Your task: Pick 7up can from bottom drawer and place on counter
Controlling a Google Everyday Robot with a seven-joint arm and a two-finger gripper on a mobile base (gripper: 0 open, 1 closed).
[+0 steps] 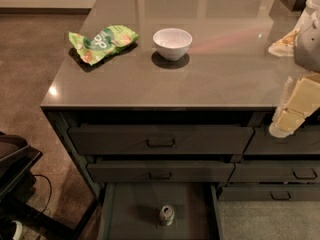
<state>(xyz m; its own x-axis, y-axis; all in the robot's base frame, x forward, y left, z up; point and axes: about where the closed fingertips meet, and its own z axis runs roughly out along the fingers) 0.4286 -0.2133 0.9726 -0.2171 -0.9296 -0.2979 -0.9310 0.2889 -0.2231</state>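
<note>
The gripper [290,111] hangs at the front right corner of the counter [210,69], its arm [310,39] cut off by the right edge. The bottom drawer [132,209] runs off the lower edge. The label on the 7up can [166,215] is too small to read.

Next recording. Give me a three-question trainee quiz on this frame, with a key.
1. True or false: the can stands on the counter.
2. What sits to the right of the chip bag in this view? A) bowl B) mug C) plate
3. Fill in: the gripper hangs at the view's ___ edge, by the counter's front rim.
Key: 1 false, the can stands in the open bottom drawer. 2 A. 3 right.
</note>
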